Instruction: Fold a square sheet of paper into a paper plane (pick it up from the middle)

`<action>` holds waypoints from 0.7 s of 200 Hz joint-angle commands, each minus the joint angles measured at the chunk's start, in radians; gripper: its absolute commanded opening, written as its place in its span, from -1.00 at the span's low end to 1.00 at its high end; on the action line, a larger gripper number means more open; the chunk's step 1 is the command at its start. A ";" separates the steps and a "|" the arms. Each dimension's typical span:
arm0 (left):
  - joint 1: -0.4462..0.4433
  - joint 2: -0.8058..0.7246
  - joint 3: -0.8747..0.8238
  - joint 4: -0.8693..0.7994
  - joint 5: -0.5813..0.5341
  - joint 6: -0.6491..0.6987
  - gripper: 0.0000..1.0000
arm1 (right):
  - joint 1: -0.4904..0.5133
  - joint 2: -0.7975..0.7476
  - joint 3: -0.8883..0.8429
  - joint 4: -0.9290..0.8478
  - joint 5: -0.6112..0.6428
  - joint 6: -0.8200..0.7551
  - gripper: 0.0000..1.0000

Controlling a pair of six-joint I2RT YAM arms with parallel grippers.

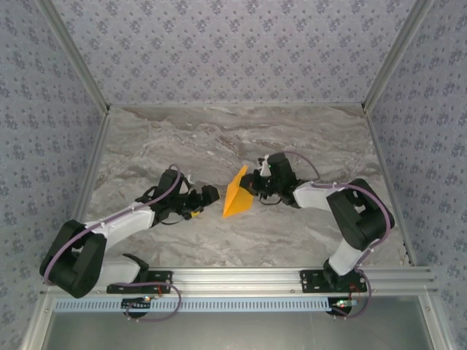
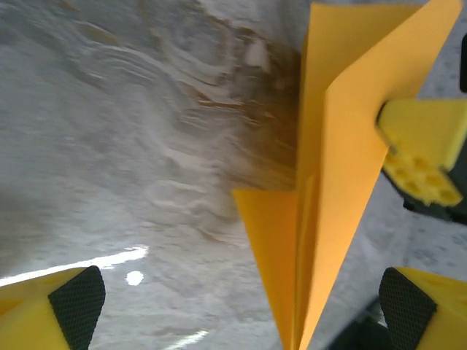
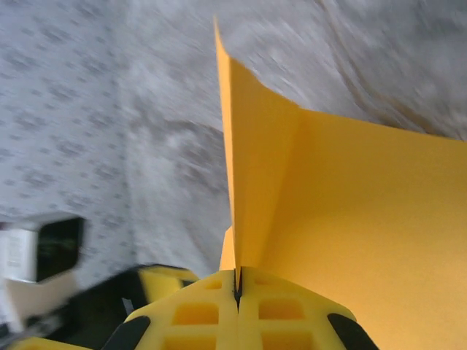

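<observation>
Our right gripper (image 3: 237,283) pinches the paper plane (image 1: 236,192) tight. Our left gripper (image 1: 210,198) holds nothing, spread wide just beside it. We should hold steady, never crush.

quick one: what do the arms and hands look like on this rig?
The left arm and right arm share black joint housings, white links and a purple cable running outside. The left hand and right hand have yellow fingers moulded with square recesses, tipped with black textured pads.
</observation>
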 commanded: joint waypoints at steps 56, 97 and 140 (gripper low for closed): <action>-0.011 -0.088 -0.052 0.478 0.227 -0.267 0.97 | -0.032 -0.141 0.023 0.167 -0.077 0.200 -0.93; -0.023 -0.090 -0.028 0.534 0.219 -0.274 0.92 | -0.028 -0.140 0.005 0.246 -0.100 0.293 -0.91; -0.038 -0.058 -0.030 0.627 0.197 -0.345 0.88 | -0.024 -0.136 0.002 0.287 -0.108 0.361 -0.90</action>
